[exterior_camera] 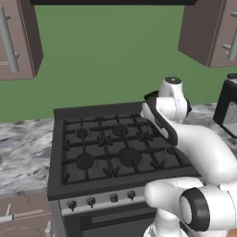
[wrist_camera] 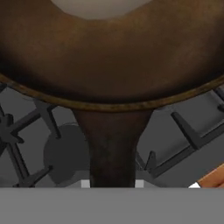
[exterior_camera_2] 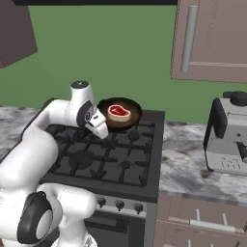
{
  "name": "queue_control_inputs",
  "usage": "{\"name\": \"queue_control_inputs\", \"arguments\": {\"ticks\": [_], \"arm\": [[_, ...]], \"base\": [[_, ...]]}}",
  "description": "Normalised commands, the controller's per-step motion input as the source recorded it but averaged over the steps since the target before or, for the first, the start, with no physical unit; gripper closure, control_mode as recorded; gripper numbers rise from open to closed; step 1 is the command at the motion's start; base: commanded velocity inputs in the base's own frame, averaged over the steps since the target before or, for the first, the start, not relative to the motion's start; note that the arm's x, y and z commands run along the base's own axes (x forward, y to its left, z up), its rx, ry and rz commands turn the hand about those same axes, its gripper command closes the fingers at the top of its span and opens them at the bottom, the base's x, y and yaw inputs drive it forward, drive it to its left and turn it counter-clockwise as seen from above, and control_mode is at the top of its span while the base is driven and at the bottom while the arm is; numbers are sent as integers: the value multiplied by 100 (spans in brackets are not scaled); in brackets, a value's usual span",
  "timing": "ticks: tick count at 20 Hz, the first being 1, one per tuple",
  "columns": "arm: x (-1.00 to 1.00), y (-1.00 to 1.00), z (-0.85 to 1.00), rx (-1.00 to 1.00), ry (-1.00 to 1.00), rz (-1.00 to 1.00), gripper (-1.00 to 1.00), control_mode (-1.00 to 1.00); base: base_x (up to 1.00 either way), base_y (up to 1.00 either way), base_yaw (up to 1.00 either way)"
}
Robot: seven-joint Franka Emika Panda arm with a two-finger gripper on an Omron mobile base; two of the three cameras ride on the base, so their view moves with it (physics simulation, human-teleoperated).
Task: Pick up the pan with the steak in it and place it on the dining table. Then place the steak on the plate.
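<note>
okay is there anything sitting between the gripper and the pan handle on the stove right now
Nothing visible does. In the hand view the pan fills the top and its handle runs straight down toward the gripper, with only stove grates beneath. The right base view shows the steak lying inside the pan.

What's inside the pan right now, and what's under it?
The steak lies flat inside the pan. Beneath are the stove grates; the pan hides the burner directly below.
</note>
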Motion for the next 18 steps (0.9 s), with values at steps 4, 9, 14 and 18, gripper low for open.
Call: {"name": "queue_control_inputs", "arguments": {"ticks": [4, 9, 14, 18], "arm": [[-94, 12, 36, 0, 1, 13, 100, -100], [-97, 8, 19, 0, 1, 14, 100, -100], [-97, 11, 1, 0, 0, 14, 100, -100], [-91, 14, 0, 0, 0, 16, 100, -100]], "base": [[0, 0, 0], [0, 0, 0], [0, 0, 0], [0, 0, 0]]}}
